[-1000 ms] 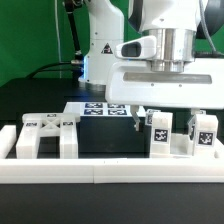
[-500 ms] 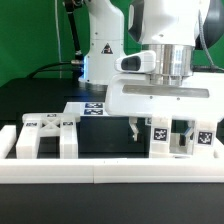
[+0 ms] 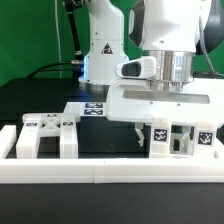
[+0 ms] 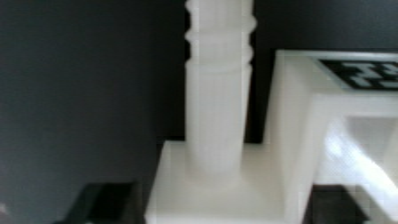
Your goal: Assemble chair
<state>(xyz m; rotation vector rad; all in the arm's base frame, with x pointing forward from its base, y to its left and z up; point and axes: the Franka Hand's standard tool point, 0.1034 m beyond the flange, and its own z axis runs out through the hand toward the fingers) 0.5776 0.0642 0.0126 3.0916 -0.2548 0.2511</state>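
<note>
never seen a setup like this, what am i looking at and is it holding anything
The big white machine is a robot arm, ending in a two-fingered pincer. One picture comes from a camera off the arm; the close-up comes from a camera on the arm's wrist. On the black table lie white chair parts: a legged frame at the exterior view's left, and tagged pieces at the pincer. The flat sheet with black squares is the marker board; a low white rail runs along the front. The close-up shows a ridged post standing upright; the pincer isn't gripping anything yet.
</note>
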